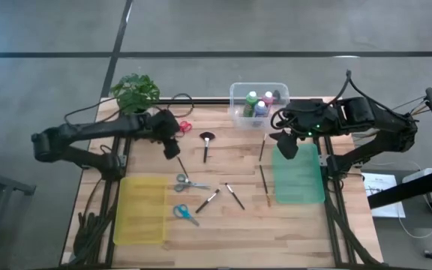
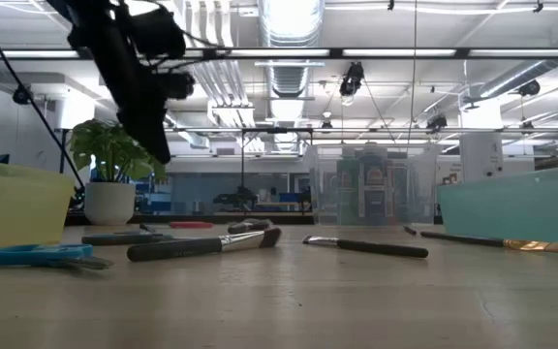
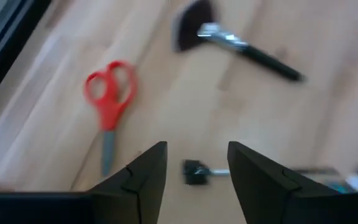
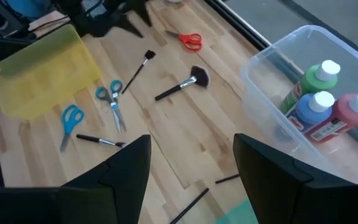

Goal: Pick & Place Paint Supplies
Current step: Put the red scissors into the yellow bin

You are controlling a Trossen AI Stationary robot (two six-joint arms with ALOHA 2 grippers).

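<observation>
High view: three scissors on bare wood, red-handled [image 1: 184,126], grey-handled [image 1: 189,181], blue-handled [image 1: 184,213]; six thin brushes [image 1: 206,145]; three white-capped bottles [image 1: 262,107], green, blue, pink, in clear plastic tub [image 1: 235,97]. Left gripper [image 1: 172,137] raised beside red scissors, fingers parted, empty. Right gripper [image 1: 286,147] over green tray [image 1: 300,180], part open, empty.
</observation>
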